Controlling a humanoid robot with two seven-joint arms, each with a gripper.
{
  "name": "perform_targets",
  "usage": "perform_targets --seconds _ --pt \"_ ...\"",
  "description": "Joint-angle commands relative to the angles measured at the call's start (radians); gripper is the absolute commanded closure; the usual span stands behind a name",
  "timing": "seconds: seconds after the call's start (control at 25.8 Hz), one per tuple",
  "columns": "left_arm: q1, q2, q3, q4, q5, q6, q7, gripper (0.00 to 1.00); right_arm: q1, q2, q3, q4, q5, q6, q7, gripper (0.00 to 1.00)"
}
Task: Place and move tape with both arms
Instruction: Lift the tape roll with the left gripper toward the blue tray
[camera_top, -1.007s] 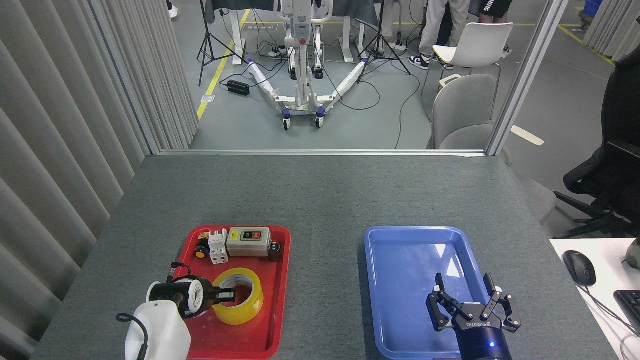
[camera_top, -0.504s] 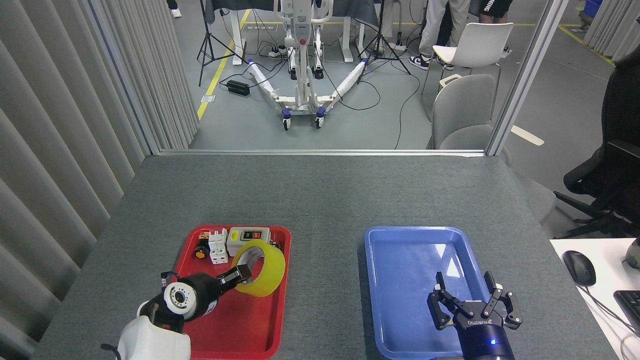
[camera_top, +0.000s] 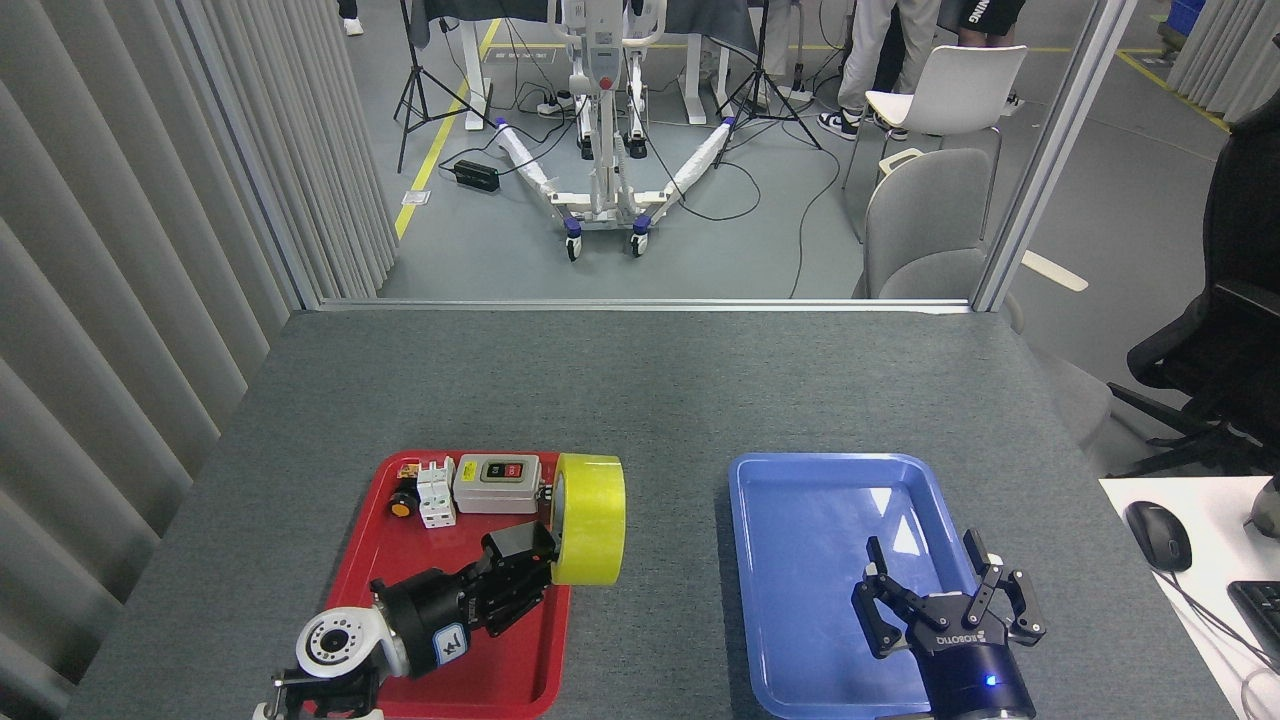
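Note:
The tape (camera_top: 590, 519), a wide yellow roll, is held up on its edge over the right rim of the red tray (camera_top: 455, 665). My left gripper (camera_top: 540, 553) is shut on its lower left side, reaching in from the bottom left. My right gripper (camera_top: 945, 592) stands open over the near part of the blue tray (camera_top: 800, 520), its black fingers spread with nothing between them and a blue light on its wrist. The tape's core faces left and is mostly hidden.
At the back of the red tray lie a grey switch box (camera_top: 497, 484), a white terminal block (camera_top: 436, 493) and a small orange-and-black part (camera_top: 402, 503). A strip of grey table (camera_top: 670, 560) separates the trays. A mouse (camera_top: 1158, 535) sits on a white desk at right.
My left gripper has lifted the tape off the red tray, turned it upright and carried it right to the tray's right rim. The right gripper has barely moved.

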Motion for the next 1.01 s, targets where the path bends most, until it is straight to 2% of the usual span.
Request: perform_targets --seconds 0.0,0.12,0.19,0.31,0.43,0.58,0.66,0.7,0.81,0.97 --pt "0.032 -0.001 -0.064 -0.013 0.065 0.006 -0.023 1.0 0.0 -0.138 0.109 -0.058 -0.075 -0.022 -0.075 0.0" --pt "0.054 -0.001 -0.096 -0.013 0.074 -0.003 -0.026 1.0 -0.024 -0.302 0.232 -0.112 -0.214 -0.059 -0.125 0.0" --pt "0.066 -0.001 -0.111 -0.013 0.079 -0.003 -0.026 1.0 -0.055 -0.374 0.304 -0.124 -0.266 -0.098 -0.141 0.0" --pt "0.073 -0.001 -0.117 -0.015 0.1 -0.007 -0.039 1.0 -0.102 -0.461 0.373 -0.126 -0.291 -0.197 -0.204 0.0" --pt "0.075 0.002 -0.114 -0.018 0.148 -0.009 -0.098 1.0 -0.118 -0.523 0.414 -0.126 -0.309 -0.322 -0.22 0.0" --pt "0.093 0.004 -0.097 -0.036 0.22 -0.029 -0.189 1.0 -0.158 -0.53 0.483 -0.123 -0.337 -0.368 -0.22 0.0" --pt "0.107 0.004 -0.079 -0.044 0.249 -0.061 -0.243 1.0 -0.213 -0.524 0.535 -0.121 -0.352 -0.376 -0.22 0.0" --pt "0.112 0.004 -0.076 -0.048 0.252 -0.075 -0.259 1.0 -0.24 -0.521 0.561 -0.123 -0.383 -0.391 -0.22 0.0" --pt "0.115 0.005 -0.073 -0.048 0.254 -0.084 -0.273 1.0 -0.286 -0.503 0.581 -0.115 -0.53 -0.49 -0.188 0.0" --pt "0.123 0.007 -0.062 -0.047 0.255 -0.086 -0.289 1.0 -0.294 -0.498 0.561 -0.124 -0.693 -0.625 0.014 0.01"
